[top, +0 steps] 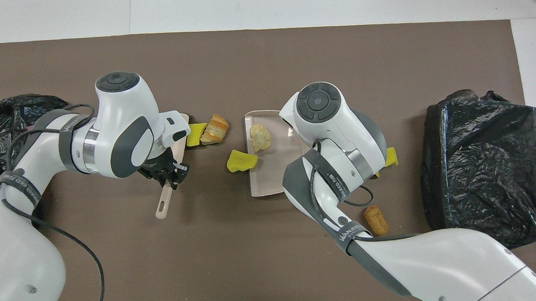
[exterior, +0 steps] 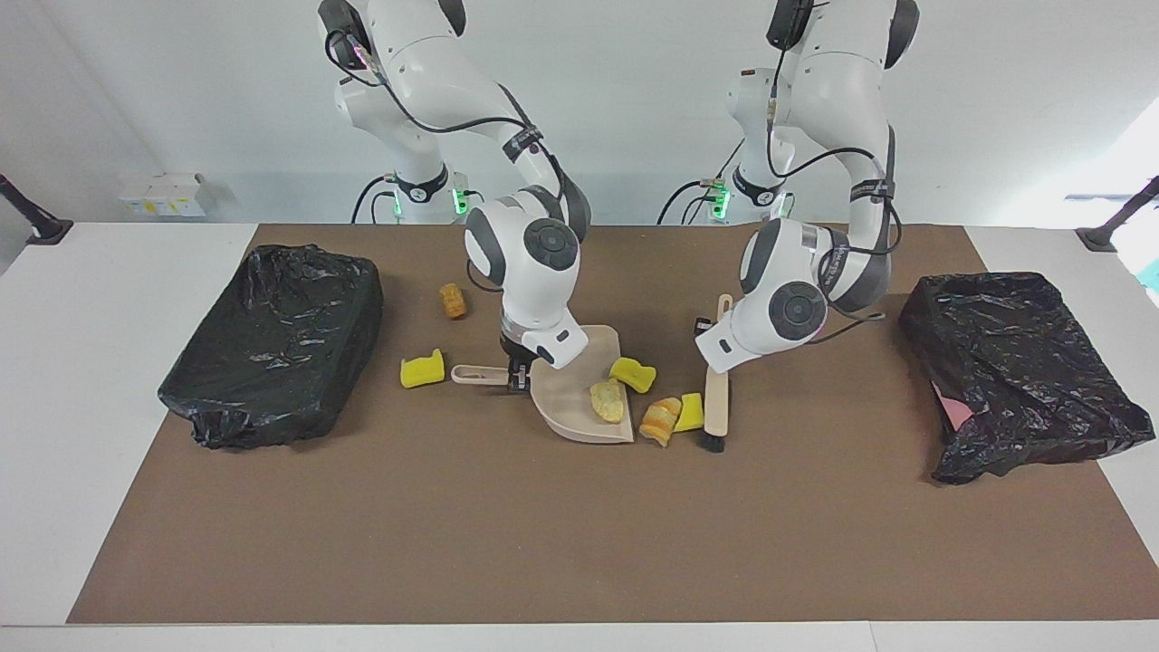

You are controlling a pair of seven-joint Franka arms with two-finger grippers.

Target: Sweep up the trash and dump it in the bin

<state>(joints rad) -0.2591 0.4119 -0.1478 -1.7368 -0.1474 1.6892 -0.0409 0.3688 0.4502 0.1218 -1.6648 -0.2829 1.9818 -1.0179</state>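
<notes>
My right gripper (exterior: 516,373) is shut on the handle of the beige dustpan (exterior: 570,412), which rests on the brown mat; in the overhead view the wrist hides this gripper. A pale trash piece (exterior: 608,401) lies in the pan, and a yellow sponge chunk (exterior: 633,374) sits at its open edge. My left gripper (exterior: 708,326) (top: 168,172) is shut on the handle of the beige brush (exterior: 717,398), bristles down. A striped roll (exterior: 660,420) and a yellow chunk (exterior: 690,412) lie pressed between brush and pan mouth.
Another roll (exterior: 452,301) and yellow chunk (exterior: 422,369) lie beside the dustpan's handle, toward the right arm's end. A black-bagged bin (exterior: 272,344) stands at that end, and a second one (exterior: 1023,371) stands at the left arm's end.
</notes>
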